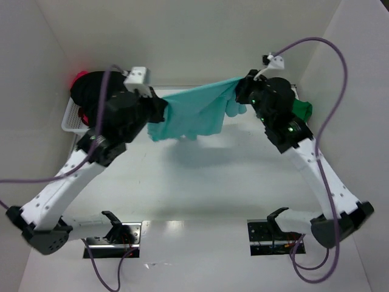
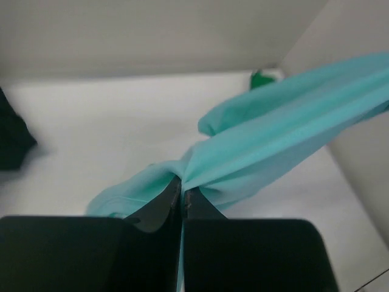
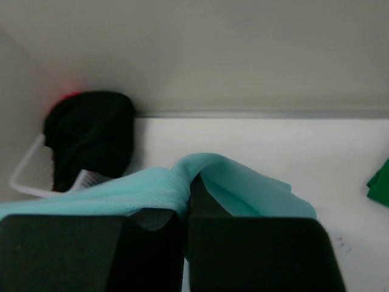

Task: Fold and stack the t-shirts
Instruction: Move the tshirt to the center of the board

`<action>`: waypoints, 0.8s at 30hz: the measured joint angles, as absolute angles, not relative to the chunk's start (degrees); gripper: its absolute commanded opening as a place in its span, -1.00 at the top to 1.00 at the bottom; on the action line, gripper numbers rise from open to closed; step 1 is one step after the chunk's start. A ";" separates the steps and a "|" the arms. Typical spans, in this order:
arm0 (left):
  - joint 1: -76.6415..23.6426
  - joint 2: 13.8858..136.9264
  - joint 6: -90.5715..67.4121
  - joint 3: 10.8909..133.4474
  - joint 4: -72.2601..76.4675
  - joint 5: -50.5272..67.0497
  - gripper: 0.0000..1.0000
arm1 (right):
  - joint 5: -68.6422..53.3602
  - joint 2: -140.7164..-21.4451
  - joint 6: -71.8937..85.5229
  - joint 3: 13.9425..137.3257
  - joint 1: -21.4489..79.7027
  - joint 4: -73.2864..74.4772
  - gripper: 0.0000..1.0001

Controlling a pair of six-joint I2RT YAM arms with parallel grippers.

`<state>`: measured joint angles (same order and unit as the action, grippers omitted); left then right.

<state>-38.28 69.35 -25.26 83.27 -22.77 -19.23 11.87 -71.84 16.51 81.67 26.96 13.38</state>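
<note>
- The white counter (image 1: 213,182) runs under the light teal t-shirt (image 1: 194,112) and carries its shadow. Pale walls (image 1: 200,36) rise beyond the shirt and on both sides of it.
- The left arm (image 1: 67,182) reaches in to the light teal t-shirt's left end. The left jaws are pinched tight on a gathered fold of the cloth there, as the left wrist view shows.
- The right arm (image 1: 319,170) reaches to the light teal t-shirt's right end. The right jaws are also clamped on its cloth, which drapes over the fingers in the right wrist view.
- The light teal t-shirt is pulled out as a band between the two arms, higher at the right end. Its loose lower part sags near the left end.
- The black t-shirt (image 1: 91,85) sits heaped left of the light teal t-shirt, behind the left wrist and partly covered by it.
- A white basket (image 1: 70,118) holds that heap, well left of the light teal t-shirt.
- Purple cables (image 1: 331,115) loop along each arm, outside the light teal t-shirt's ends.
- The dark green t-shirt (image 1: 302,109) lies right of the light teal t-shirt, mostly hidden behind the right wrist.
- The red-pink t-shirt (image 1: 78,78) shows only as a sliver past the black heap, farthest left of the light teal t-shirt.
</note>
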 measured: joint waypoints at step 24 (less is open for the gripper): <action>-34.16 73.01 -24.48 81.69 -27.59 -22.85 1.00 | 5.26 -62.24 21.84 71.13 24.34 21.90 1.00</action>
